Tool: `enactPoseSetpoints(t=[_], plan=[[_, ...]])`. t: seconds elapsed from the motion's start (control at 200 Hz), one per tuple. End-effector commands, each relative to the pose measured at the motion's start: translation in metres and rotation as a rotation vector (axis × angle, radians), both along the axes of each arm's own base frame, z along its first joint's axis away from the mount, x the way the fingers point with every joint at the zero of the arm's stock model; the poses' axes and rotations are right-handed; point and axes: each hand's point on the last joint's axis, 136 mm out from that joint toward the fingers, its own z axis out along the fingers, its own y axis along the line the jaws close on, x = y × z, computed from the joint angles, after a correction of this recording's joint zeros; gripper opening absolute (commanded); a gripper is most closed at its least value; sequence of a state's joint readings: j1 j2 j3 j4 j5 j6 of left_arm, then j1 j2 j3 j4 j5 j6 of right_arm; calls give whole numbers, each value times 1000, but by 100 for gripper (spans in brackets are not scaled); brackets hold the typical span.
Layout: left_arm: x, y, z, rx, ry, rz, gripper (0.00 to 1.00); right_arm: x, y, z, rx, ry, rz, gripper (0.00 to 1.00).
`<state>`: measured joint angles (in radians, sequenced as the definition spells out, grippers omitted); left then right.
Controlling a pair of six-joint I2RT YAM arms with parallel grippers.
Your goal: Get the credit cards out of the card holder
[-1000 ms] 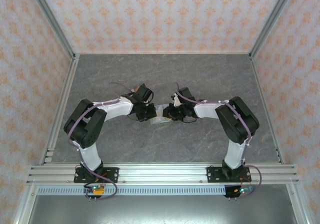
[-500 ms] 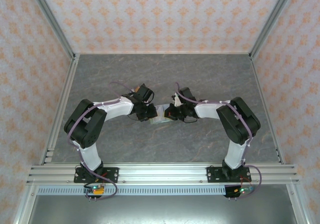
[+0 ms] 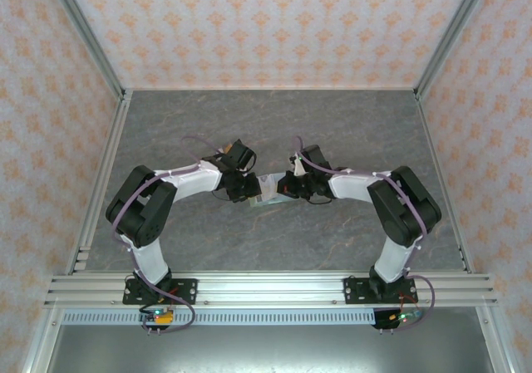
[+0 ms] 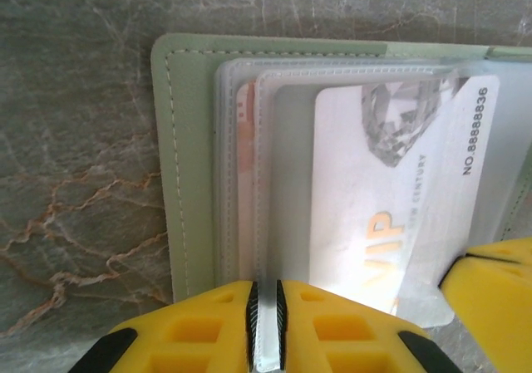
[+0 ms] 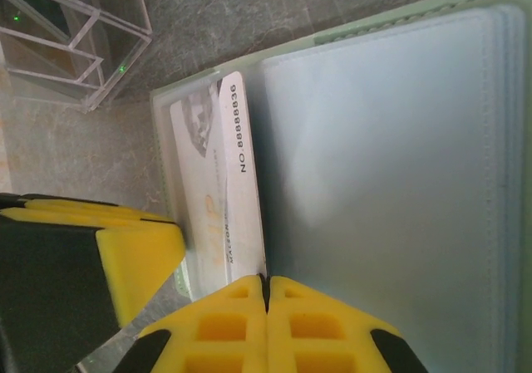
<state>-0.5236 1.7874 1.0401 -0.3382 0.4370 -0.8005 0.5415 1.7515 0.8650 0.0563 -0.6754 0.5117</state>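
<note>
The sage-green card holder (image 3: pixel 268 197) (image 4: pixel 179 165) lies open on the grey table between both arms. Its clear sleeves (image 5: pixel 391 182) are fanned out. My left gripper (image 4: pixel 266 327) (image 3: pixel 255 193) is closing on the near edge of one clear sleeve. A whitish VIP credit card (image 4: pixel 391 182) (image 5: pixel 218 174) sticks partly out of that sleeve toward the right. My right gripper (image 5: pixel 267 294) (image 3: pixel 281 192) is shut on the card's corner. The thin orange-brown edge of another card (image 4: pixel 243 182) shows in a sleeve behind.
The left gripper's yellow finger (image 5: pixel 137 252) sits close beside the right one. Papered walls and metal rails (image 3: pixel 266 290) close in the table.
My right gripper has closed onto the whitish card's corner, and its elbow has swung outward to the right. The left arm has hardly moved.
</note>
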Motion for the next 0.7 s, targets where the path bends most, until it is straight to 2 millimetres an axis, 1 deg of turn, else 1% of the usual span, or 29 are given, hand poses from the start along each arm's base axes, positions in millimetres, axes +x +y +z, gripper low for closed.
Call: enactPoseSetpoints(t=[0.0, 0.115, 0.18, 0.25, 0.34, 0.475, 0.606, 0.696], plan=[[2, 6, 22, 20, -33, -17, 17, 1, -16, -2, -70, -34, -29, 0], [7, 0, 36, -20, -66, -22, 17, 1, -18, -4, -83, -39, -34, 0], [12, -7, 43, -60, -87, -19, 16, 1, -15, -4, -68, -33, -29, 0], [17, -13, 45, -81, -96, -20, 15, 3, -11, -3, -48, -28, -30, 0], [20, -15, 38, -75, -84, -23, 13, 5, -8, -2, -30, -26, -34, 0], [18, -18, 21, -57, -45, -28, 11, 7, -6, -3, -21, -9, -46, 0], [15, -15, 3, -26, -7, -27, 10, 7, -3, -6, -2, 13, -52, 6], [12, -12, -4, -5, 6, -25, 10, 7, -2, -10, 3, 31, -62, 13]])
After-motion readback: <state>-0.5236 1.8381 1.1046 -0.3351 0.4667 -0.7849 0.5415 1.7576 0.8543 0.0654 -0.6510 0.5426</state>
